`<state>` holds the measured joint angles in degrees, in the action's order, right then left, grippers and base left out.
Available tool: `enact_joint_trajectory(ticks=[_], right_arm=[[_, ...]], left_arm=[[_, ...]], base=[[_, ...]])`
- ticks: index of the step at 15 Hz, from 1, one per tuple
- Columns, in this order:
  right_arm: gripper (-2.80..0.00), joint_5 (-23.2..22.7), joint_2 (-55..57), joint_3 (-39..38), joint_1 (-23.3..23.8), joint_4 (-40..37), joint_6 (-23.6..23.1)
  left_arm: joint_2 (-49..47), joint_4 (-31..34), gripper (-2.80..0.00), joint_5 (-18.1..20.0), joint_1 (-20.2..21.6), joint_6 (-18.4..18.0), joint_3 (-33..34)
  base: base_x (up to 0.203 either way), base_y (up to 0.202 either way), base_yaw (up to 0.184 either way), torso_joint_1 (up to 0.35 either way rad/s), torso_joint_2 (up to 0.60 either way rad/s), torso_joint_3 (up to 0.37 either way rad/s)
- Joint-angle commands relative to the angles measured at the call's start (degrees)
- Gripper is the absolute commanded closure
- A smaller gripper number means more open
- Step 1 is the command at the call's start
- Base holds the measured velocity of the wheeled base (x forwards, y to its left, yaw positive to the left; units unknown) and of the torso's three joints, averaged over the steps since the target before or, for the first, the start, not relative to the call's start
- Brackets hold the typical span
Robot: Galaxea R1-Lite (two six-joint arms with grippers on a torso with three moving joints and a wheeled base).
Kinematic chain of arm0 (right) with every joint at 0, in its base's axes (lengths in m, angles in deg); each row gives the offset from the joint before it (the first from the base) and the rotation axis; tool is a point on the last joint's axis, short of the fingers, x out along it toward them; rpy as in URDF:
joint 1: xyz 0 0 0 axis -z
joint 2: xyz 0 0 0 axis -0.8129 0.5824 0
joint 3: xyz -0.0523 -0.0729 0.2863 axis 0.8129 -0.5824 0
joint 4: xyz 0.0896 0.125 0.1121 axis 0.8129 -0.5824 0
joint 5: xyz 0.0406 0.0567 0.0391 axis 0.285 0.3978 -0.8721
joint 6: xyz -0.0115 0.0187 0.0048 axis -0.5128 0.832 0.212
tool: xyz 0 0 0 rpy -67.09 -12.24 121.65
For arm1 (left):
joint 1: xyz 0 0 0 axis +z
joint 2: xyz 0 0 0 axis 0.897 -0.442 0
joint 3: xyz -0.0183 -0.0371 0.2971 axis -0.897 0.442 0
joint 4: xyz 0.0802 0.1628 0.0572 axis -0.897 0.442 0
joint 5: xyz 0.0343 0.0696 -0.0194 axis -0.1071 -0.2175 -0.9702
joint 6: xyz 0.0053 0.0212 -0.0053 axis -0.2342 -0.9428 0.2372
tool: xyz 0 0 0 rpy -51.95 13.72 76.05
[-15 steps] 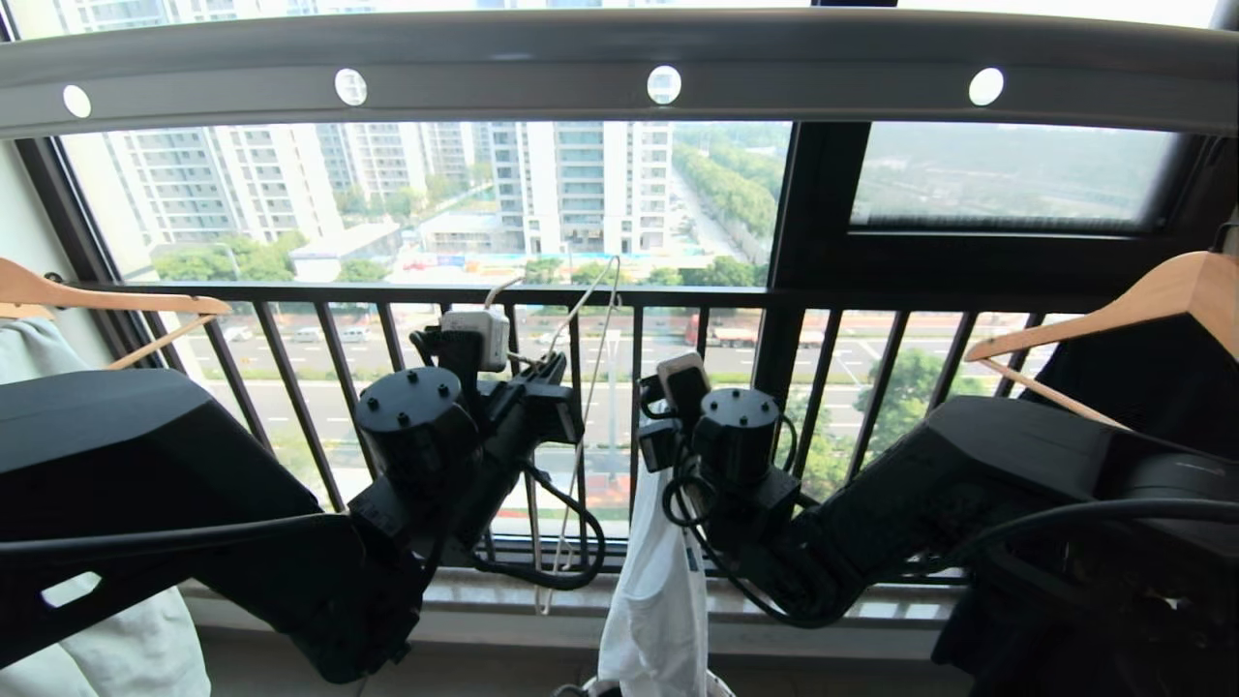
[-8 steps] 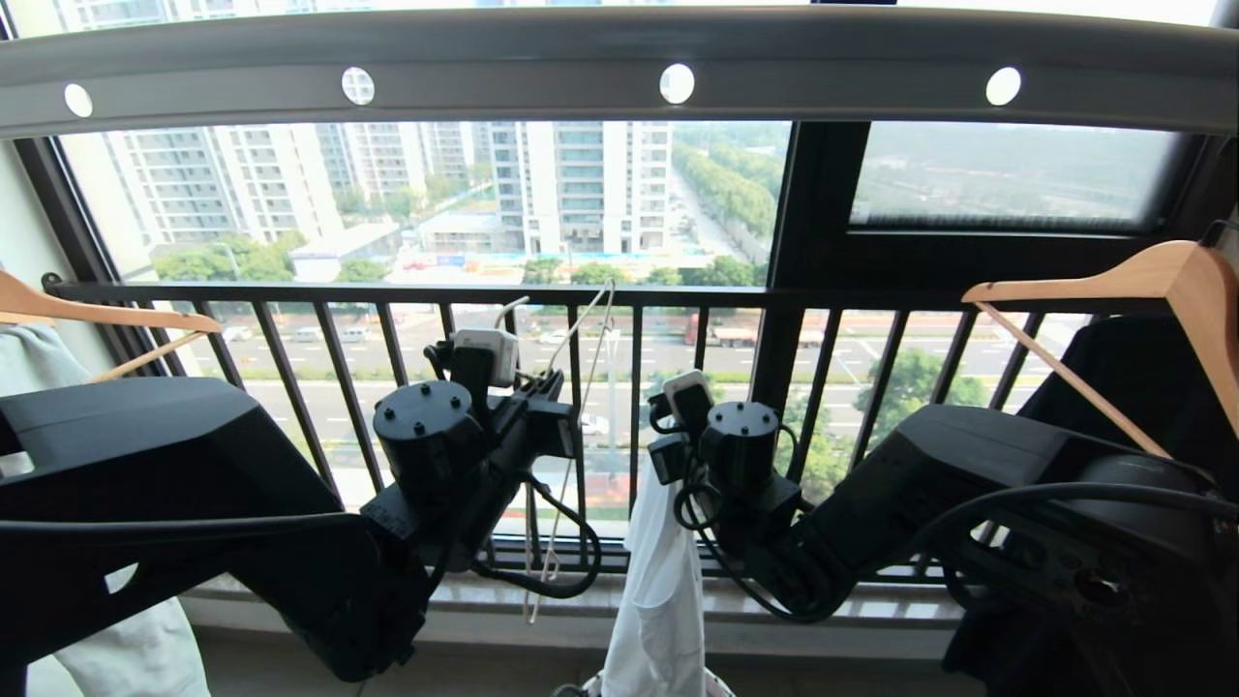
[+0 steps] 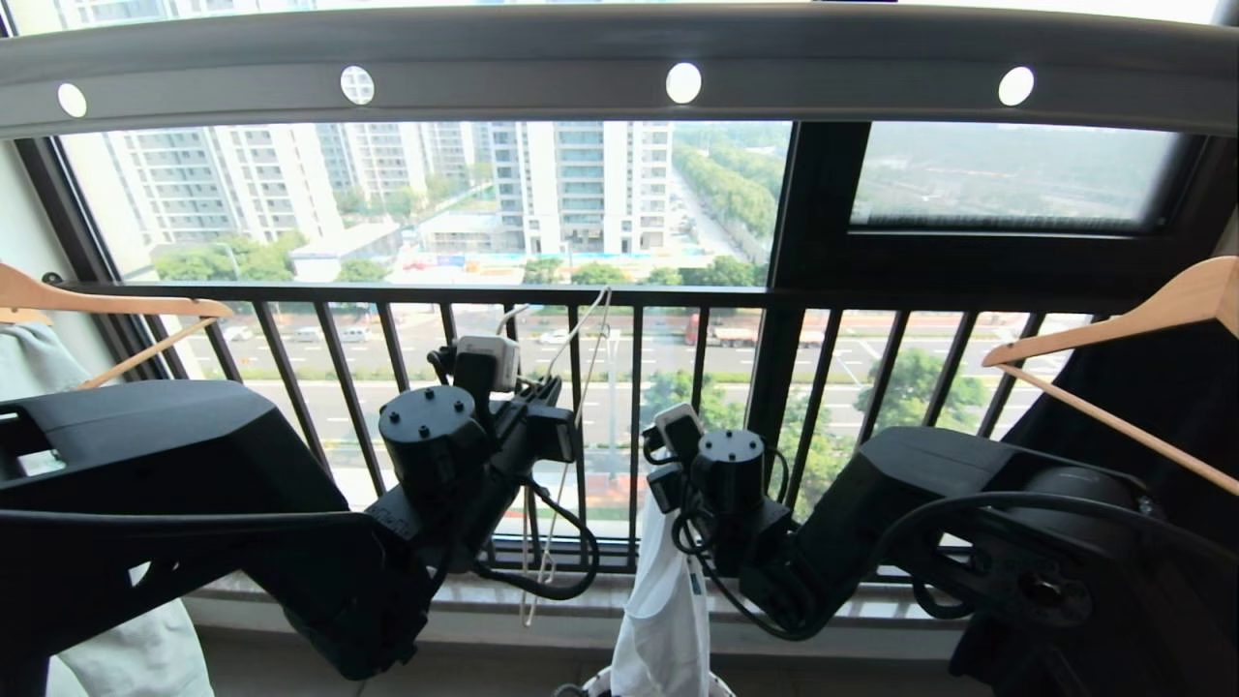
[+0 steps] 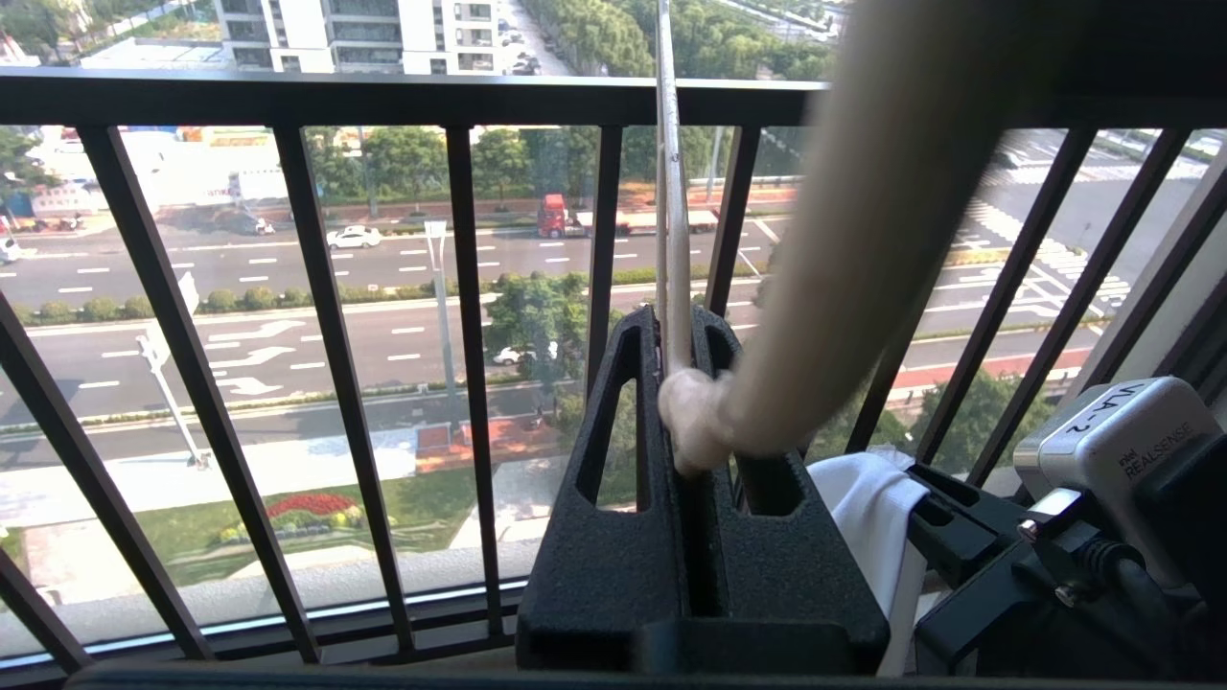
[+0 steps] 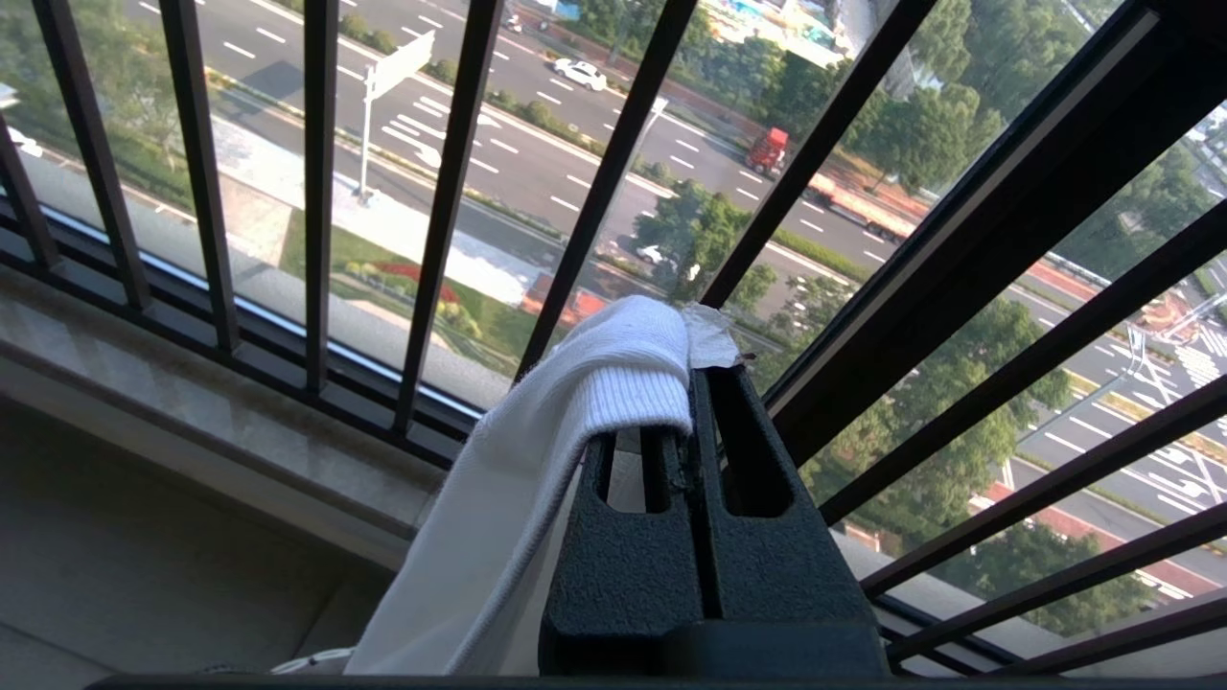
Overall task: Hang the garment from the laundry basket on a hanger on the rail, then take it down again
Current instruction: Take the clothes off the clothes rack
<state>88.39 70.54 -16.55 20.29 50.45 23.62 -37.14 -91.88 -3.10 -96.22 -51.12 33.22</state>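
Note:
The grey rail [image 3: 542, 60] with round holes runs overhead. Below it, my left gripper [image 4: 676, 331] is shut on the thin cream hanger [image 4: 671, 192], which stands upright between the jaws in front of the window bars. The same hanger [image 3: 590, 348] shows in the head view as a slim rod slanting down beside my left wrist. My right gripper [image 5: 692, 383] is shut on the ribbed collar of the white garment [image 5: 575, 383]. The garment [image 3: 663, 600] hangs straight down from it, just right of the hanger. Its printed front and the laundry basket are mostly hidden.
Black window bars [image 3: 387, 290] and a stone sill [image 3: 484, 610] stand close in front of both grippers. A wooden hanger [image 3: 106, 300] with a pale garment [image 3: 126, 649] hangs at the left. Another wooden hanger [image 3: 1113, 329] over dark clothing [image 3: 1142, 407] hangs at the right.
My right arm has sunk a little with the garment, and the left arm has dipped slightly with the hanger. The wooden hanger on the right has swung.

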Motion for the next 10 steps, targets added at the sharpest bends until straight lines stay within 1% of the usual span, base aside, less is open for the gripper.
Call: enact_joint_trajectory(ticks=[1,3,8,9,10], right_arm=[[0.00,-0.13,1.61,-0.03,-0.01,0.13,-0.16],[0.00,-0.98,2.06,-0.12,-0.10,-0.28,-0.16],[0.00,-1.11,2.30,-0.30,-0.18,-2.08,-0.16],[-2.80,-1.11,2.73,-0.21,-0.24,-2.00,-0.16],[-2.80,-1.03,2.76,-0.12,-0.27,-2.00,-0.07]], left_arm=[[0.12,-0.46,0.00,-0.10,0.10,0.09,-0.02],[0.02,-0.46,0.00,-0.10,0.10,0.05,-0.09],[0.30,-0.46,0.00,-0.19,0.19,-0.53,-0.11],[0.30,-0.46,0.00,-0.19,0.19,-0.53,-0.11],[0.30,-0.46,0.00,-0.19,0.19,-0.53,-0.19]], base=[[0.000,0.000,0.000,0.000,0.00,0.000],[0.000,0.000,0.000,0.000,0.00,0.000],[0.000,0.000,0.000,0.000,0.00,0.000],[0.000,0.000,0.000,0.000,0.00,0.000],[0.000,0.000,0.000,0.000,0.00,0.000]])
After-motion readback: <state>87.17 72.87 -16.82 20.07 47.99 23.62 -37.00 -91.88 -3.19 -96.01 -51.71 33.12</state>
